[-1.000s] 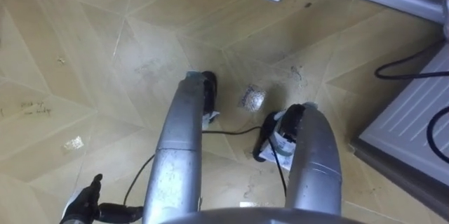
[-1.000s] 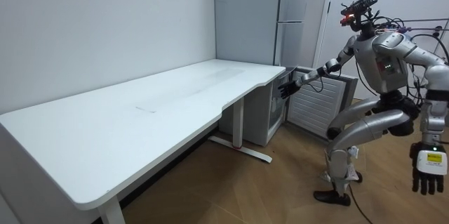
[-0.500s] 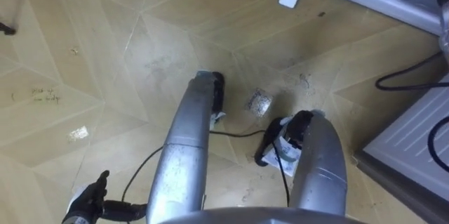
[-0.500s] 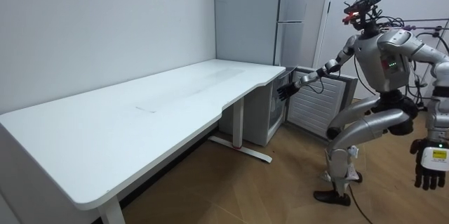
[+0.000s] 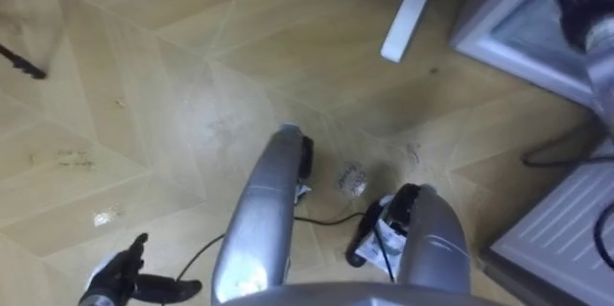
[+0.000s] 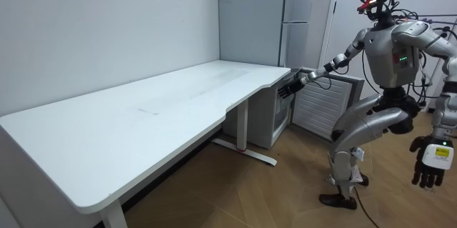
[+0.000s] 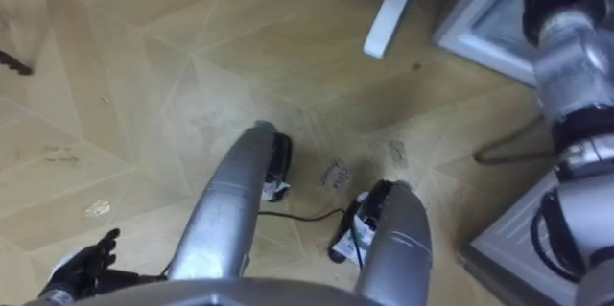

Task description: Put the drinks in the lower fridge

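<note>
The room view takes in the long white desk [image 6: 143, 121] against the wall. The robot stands with knees bent off the desk's 3 o'clock end. The low white fridge [image 6: 273, 121] sits on the floor just past that far corner, with a tall grey unit [image 6: 250, 13] rising behind it. The eye views look straight down on the wooden floor [image 5: 144, 105]. There the desk's white foot [image 5: 408, 13] lies at 12 o'clock and the fridge's pale frame at 1 o'clock.

The left hand [image 5: 111, 285] hangs low at 7 o'clock in the eye views and at 4 o'clock in the room view. Its fingers are loose and slightly spread, grasping nothing. The right arm stretches out level toward the fridge. The right hand [image 6: 288, 90] is before the fridge's upper front edge, just beside the desk's corner. It is dark and blurred; its fingers are released, but I cannot tell whether they touch the fridge.

A ribbed white panel [image 6: 321, 106] stands just beside the fridge at its 3 o'clock side, between it and the robot's legs. In the eye views it crowds in at 4 o'clock, near the right foot. Bare floor lies open from 8 to 11 o'clock of the feet, and there is open space under the desk beside its foot.
</note>
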Controlling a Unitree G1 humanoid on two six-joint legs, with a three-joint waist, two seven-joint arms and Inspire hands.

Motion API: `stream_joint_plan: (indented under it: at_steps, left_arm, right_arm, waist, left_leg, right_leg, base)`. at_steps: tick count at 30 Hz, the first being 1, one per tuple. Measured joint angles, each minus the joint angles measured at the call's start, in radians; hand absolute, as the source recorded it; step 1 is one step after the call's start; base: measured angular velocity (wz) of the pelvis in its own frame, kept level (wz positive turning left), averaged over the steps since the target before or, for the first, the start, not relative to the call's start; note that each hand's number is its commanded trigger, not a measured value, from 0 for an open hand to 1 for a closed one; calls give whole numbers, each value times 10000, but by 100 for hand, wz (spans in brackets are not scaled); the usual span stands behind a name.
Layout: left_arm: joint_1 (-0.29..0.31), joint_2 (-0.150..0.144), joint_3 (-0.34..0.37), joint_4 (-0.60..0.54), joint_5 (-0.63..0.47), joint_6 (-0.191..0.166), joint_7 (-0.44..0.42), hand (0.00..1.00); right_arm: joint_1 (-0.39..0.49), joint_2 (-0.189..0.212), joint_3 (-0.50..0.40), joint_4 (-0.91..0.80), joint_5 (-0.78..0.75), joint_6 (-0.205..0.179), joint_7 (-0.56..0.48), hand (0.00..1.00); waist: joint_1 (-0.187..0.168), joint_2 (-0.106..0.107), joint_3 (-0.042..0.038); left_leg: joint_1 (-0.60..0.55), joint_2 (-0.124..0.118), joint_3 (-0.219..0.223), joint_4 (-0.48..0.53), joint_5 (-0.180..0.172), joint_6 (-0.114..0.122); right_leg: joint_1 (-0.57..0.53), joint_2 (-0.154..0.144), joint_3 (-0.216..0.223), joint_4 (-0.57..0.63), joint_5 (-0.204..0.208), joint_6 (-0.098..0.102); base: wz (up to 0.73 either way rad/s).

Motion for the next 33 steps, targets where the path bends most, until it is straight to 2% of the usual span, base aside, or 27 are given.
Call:
stream_joint_plan:
  at_steps: [3,6,8,9,10,11,13,14,15,16,17,18,19,21,22,24,25,28,33]
  left_arm:
    - [-311,-8,113,804,5,-94,-5,0]
    - [-563,-125,372,1340,199,-118,79,0]
    - [-652,-258,482,1502,244,-172,177,0]
    - [-697,-469,759,1572,355,-246,234,0]
    - [-801,-697,982,1721,628,-354,319,0]
    - [-897,-822,1107,1854,696,-385,364,0]
    - [-1253,-1059,1280,2296,939,-597,482,0]
    - [-1312,-1128,1426,2387,1006,-640,496,0]
    - [-1438,-1199,1577,2556,981,-741,549,0]
    - [-1447,-1263,1651,2556,989,-781,656,0]
    - [-1479,-1338,1761,2553,1016,-787,678,0]
    - [-1569,-1526,1984,2593,1116,-860,742,0]
    - [-1573,-1678,2039,2647,1282,-1039,825,0]
    - [-1553,-1952,2240,2731,1581,-1095,908,0]
    - [-1534,-2044,2301,2795,1659,-1094,965,0]
    - [-1448,-2047,2382,2813,1798,-1095,1089,0]
    - [-1391,-2059,2516,2801,1811,-1095,1179,0]
    - [-1316,-2095,2921,2802,1832,-1094,1363,0]
    - [-1258,-2320,3388,2915,2098,-1109,1580,0]
  right_arm:
    - [821,0,-481,172,-136,7,703,0]
    - [1577,5,-843,201,-957,0,1144,0]
    - [1966,10,-958,179,-1221,6,1277,0]
    - [2139,22,-1138,177,-1266,7,1298,0]
    - [2382,70,-1474,156,-1474,5,1295,0]
    - [2536,82,-1628,128,-1603,4,1293,0]
    - [3024,128,-2035,39,-2267,1,1270,0]
    - [3117,172,-2155,9,-2427,0,1246,0]
    - [3288,261,-2409,-68,-2732,-3,1187,0]
    - [3529,308,-2623,-488,-3216,-4,1094,0]
    - [3668,321,-2749,-765,-3567,-2,1060,0]
    - [3902,365,-2894,-1031,-4310,209,1009,0]
    - [4171,459,-3196,-1613,-5079,224,913,0]
    - [4711,468,-3566,-2716,-5682,221,707,0]
    - [5014,479,-3699,-3235,-6083,219,534,0]
    - [5423,505,-3901,-4146,-6913,224,158,0]
    - [5620,505,-4149,-4793,-7421,223,-2,0]
    - [5955,518,-4757,-5761,-8132,197,-561,0]
    - [6177,697,-5335,-5825,-8488,45,-1359,0]
  waist:
    - [-123,105,-56]
    - [-492,115,-87]
    - [-652,88,-172]
    - [-861,67,-212]
    - [-1148,54,-234]
    - [-1251,26,-263]
    - [-1519,-114,-381]
    - [-1615,-144,-391]
    - [-1700,-275,-433]
    - [-1837,-375,-518]
    - [-1920,-384,-528]
    - [-2062,-420,-545]
    - [-2136,-471,-538]
    - [-2174,-524,-539]
    - [-2179,-557,-525]
    - [-2260,-641,-522]
    - [-2420,-662,-526]
    - [-2609,-746,-536]
    - [-2646,-844,-578]
  left_leg:
    - [651,-17,48,-438,-37,58]
    - [1447,-51,247,-1045,7,144]
    - [1947,-57,460,-1480,12,162]
    - [2297,-62,603,-1883,52,201]
    - [2725,-183,642,-2289,159,231]
    - [2968,-223,679,-2503,222,254]
    - [3900,-176,871,-3396,388,243]
    - [4133,-181,876,-3602,436,240]
    - [4627,-148,1027,-4012,479,228]
    - [5031,-113,1165,-4354,505,233]
    - [5215,-113,1183,-4503,520,238]
    - [5573,-115,1251,-4795,542,256]
    - [5921,-129,1432,-5084,557,282]
    - [6567,-176,1647,-5563,578,315]
    - [7047,-199,1739,-5884,581,318]
    - [7599,-206,1939,-6224,581,318]
    - [7801,-216,1941,-6328,581,318]
    - [8370,-223,1961,-6690,581,318]
    - [9234,-236,2007,-7067,578,312]
  right_leg:
    - [705,33,-112,-645,133,170]
    - [1438,23,-54,-1374,344,359]
    - [1811,81,59,-1887,521,436]
    - [2083,111,147,-2255,654,503]
    - [2483,118,148,-2668,783,594]
    - [2697,122,158,-2906,856,637]
    - [3574,301,224,-4019,1275,709]
    - [3826,367,235,-4309,1374,745]
    - [4253,460,344,-4826,1556,782]
    - [4631,548,429,-5306,1744,831]
    - [4854,586,431,-5575,1839,859]
    - [5244,646,459,-6054,2029,937]
    - [5509,636,526,-6393,2179,1018]
    - [5982,603,555,-6900,2423,1155]
    - [6412,583,423,-7288,2601,1209]
    - [6902,588,397,-7741,2787,1262]
    - [7187,618,398,-8010,2902,1303]
    - [7818,726,421,-8659,3215,1375]
    - [8629,802,452,-9258,3505,1407]
  base:
    - [0]
    - [-5]
    - [-24]
    - [-17]
    - [-7]
    - [-5]
    - [-23]
    - [-28]
    - [-32]
    - [-35]
    - [-28]
    - [-27]
    - [-35]
    - [-51]
    - [-50]
    - [-36]
    - [-23]
    - [-14]
    - [-19]
